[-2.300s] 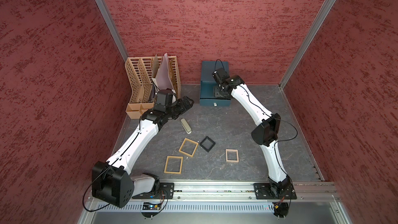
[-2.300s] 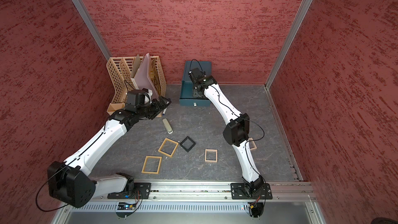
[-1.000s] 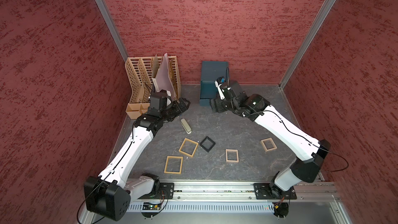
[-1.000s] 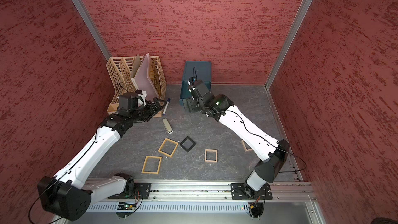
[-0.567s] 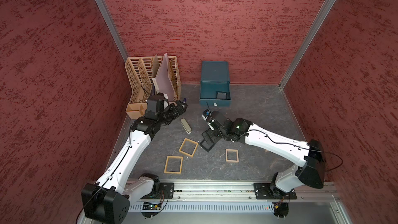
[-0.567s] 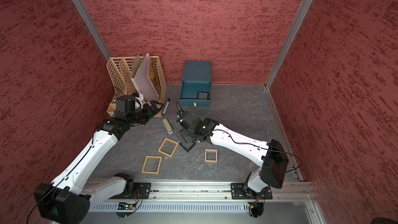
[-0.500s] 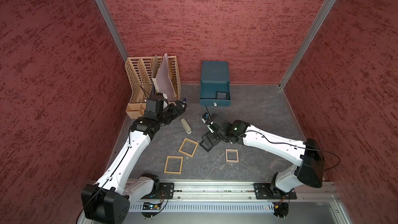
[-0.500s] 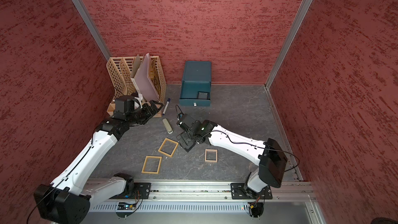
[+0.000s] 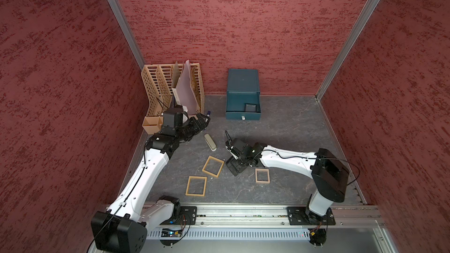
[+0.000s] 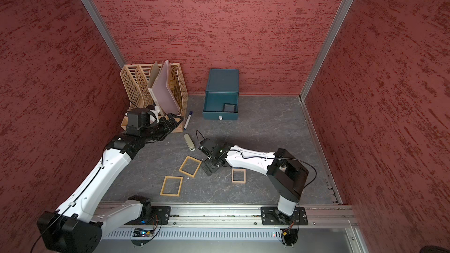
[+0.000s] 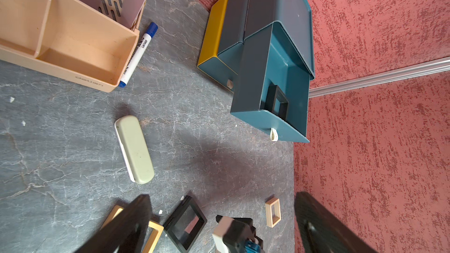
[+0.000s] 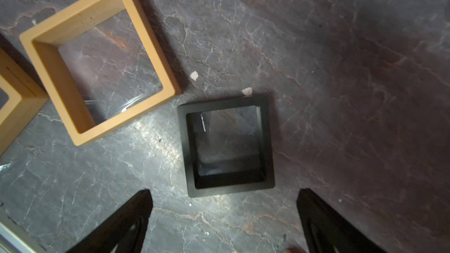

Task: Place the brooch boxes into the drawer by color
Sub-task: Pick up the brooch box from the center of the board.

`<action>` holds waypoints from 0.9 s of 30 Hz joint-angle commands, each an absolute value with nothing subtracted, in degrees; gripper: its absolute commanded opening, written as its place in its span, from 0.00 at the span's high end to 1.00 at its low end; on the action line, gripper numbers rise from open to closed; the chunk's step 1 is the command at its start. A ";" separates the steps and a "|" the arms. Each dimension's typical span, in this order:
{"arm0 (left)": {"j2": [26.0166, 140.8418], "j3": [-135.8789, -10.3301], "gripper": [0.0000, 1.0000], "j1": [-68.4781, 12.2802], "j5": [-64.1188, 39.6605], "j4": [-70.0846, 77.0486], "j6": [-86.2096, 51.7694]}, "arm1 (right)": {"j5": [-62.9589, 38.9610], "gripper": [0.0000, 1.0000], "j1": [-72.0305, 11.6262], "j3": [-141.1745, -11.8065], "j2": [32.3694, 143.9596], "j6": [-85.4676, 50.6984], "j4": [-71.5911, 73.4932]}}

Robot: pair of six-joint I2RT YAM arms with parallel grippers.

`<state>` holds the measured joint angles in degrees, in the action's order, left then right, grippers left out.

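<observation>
A black brooch box [image 12: 226,144] lies flat on the grey table, just ahead of my open right gripper [image 12: 224,191], which hovers low over it and holds nothing. In both top views that gripper [image 9: 235,166] [image 10: 210,166] covers the box. Three tan brooch boxes [image 9: 213,166] [image 9: 196,185] [image 9: 262,175] lie around it. The teal drawer [image 9: 243,115] stands pulled open at the back, with another black brooch box [image 9: 250,107] inside. My left gripper [image 9: 202,120] [image 11: 221,194] is open and empty, raised near the file rack. A small tan box [image 11: 272,211] shows in the left wrist view.
A beige lattice file rack [image 9: 158,86] with folders fills the back left corner, with a beige tray [image 11: 73,52] in front of it. A blue-capped marker [image 11: 137,53] and a beige-grey eraser-like block [image 9: 210,142] lie between the rack and the boxes. Red walls enclose three sides.
My right arm has swung from the drawer down to the black box on the table and its jaws have widened. The left arm has drawn back a little.
</observation>
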<state>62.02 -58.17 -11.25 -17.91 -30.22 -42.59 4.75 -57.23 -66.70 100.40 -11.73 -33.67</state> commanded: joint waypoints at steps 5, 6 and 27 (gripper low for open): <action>61.01 -58.17 0.04 -10.90 -18.37 -31.11 -41.43 | 6.50 0.01 -57.40 -66.75 103.72 -10.77 -29.26; 60.96 -58.14 0.04 -10.91 -18.37 -31.16 -41.48 | 6.73 0.01 -57.47 -66.96 104.34 -10.76 -29.31; 60.96 -58.85 0.04 -10.84 -18.55 -31.22 -41.51 | 7.47 0.17 -56.95 -68.57 108.92 -11.49 -29.09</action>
<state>61.82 -58.17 -11.25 -18.02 -31.11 -42.59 6.48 -57.12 -67.88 108.12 -11.33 -29.63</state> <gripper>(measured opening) 0.962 0.834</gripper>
